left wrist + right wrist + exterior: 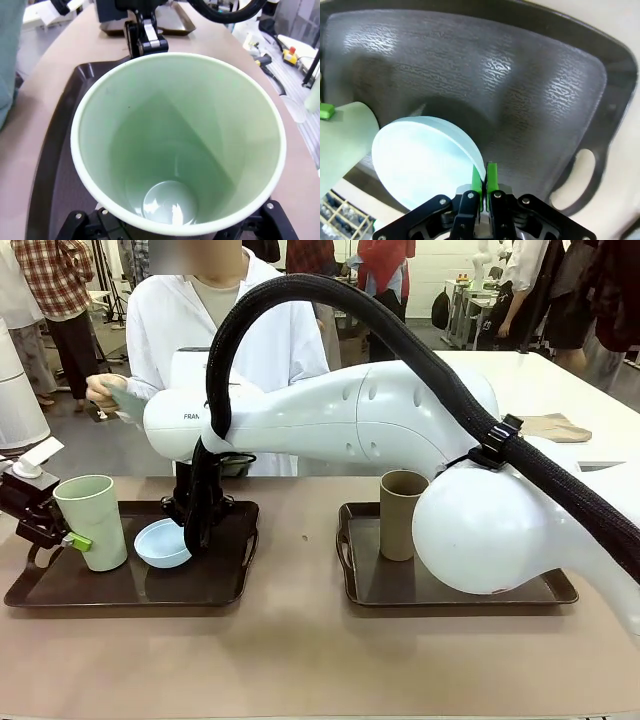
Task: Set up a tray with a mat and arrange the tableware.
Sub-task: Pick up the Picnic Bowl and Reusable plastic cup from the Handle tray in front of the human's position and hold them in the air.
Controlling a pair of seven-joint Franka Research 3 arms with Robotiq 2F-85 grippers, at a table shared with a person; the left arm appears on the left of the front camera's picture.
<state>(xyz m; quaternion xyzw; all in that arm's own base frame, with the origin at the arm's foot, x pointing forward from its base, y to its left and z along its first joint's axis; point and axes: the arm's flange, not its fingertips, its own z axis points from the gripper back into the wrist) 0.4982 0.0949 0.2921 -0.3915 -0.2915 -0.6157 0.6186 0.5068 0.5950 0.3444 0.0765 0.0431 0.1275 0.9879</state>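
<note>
1. Astride the pale green cup (pixel 92 520), upright on the left tray (pixel 120 585): left gripper (pixel 64 536); clamped or loose, cannot tell.
2. Pinched in the narrow right gripper (pixel 482 177): rim of the light blue bowl (pixel 425 160), tilted, just beside that cup.

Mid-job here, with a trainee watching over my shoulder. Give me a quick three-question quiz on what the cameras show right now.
1. True or false: the brown cup stands on the same tray as the green cup.
2. What does the right pincer clamp? A) the rim of the blue bowl B) the green cup C) a tray handle
3. Fill the gap: the blue bowl sits ___, not level.
Key: 1 false; 2 A; 3 tilted.
</note>
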